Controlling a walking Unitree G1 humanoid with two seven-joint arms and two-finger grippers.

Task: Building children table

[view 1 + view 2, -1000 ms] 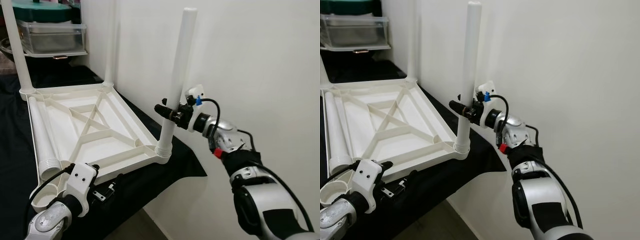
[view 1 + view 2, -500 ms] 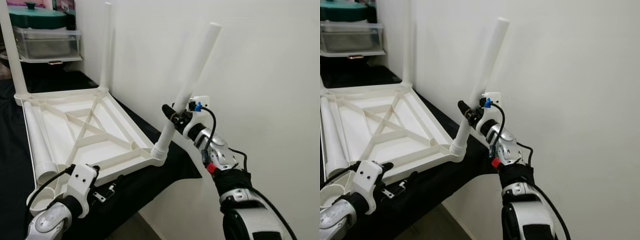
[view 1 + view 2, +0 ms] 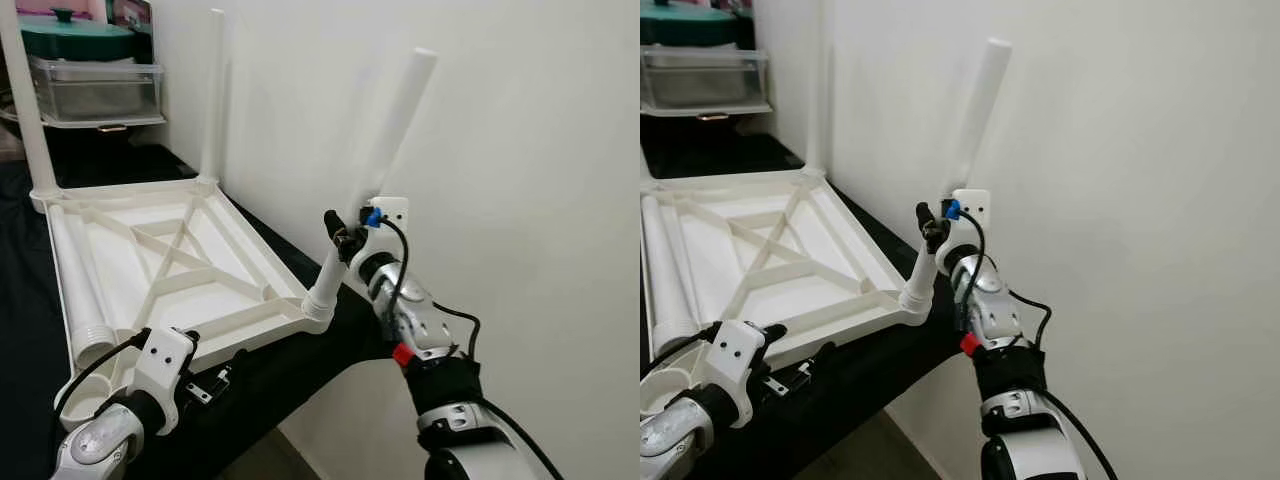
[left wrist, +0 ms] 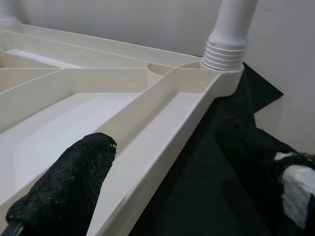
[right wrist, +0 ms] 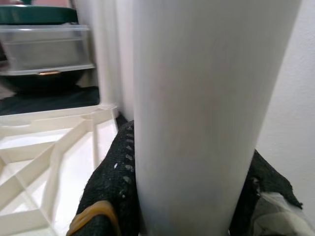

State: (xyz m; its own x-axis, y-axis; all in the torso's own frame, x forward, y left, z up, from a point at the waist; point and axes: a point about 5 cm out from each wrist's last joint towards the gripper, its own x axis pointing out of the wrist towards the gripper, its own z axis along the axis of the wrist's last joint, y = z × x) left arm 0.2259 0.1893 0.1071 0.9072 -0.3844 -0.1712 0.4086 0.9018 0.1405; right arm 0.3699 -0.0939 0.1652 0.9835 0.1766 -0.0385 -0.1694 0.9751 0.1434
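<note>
A white plastic tabletop (image 3: pixel 170 262) lies upside down on a black cloth, ribs facing up. Two white legs stand upright at its far corners, one on the left (image 3: pixel 22 95) and one on the right (image 3: pixel 212 95). A third leg (image 3: pixel 378 175) sits in the near right corner socket (image 3: pixel 318 307) and leans right toward the wall. My right gripper (image 3: pixel 345 238) is shut on this leg partway up. A loose fourth leg (image 3: pixel 78 288) lies inside the tabletop along its left side. My left gripper (image 4: pixel 162 167) hangs open over the tabletop's near edge, holding nothing.
The white wall (image 3: pixel 500 150) stands close on the right, just behind the tilted leg. A clear bin with a green lid (image 3: pixel 90 75) sits on a shelf at the back left. The black-covered surface (image 3: pixel 290 370) ends just past the near right corner.
The leg in my right gripper has tipped from upright to leaning right toward the wall. My right arm has swung in closer below it. The left gripper has stayed put.
</note>
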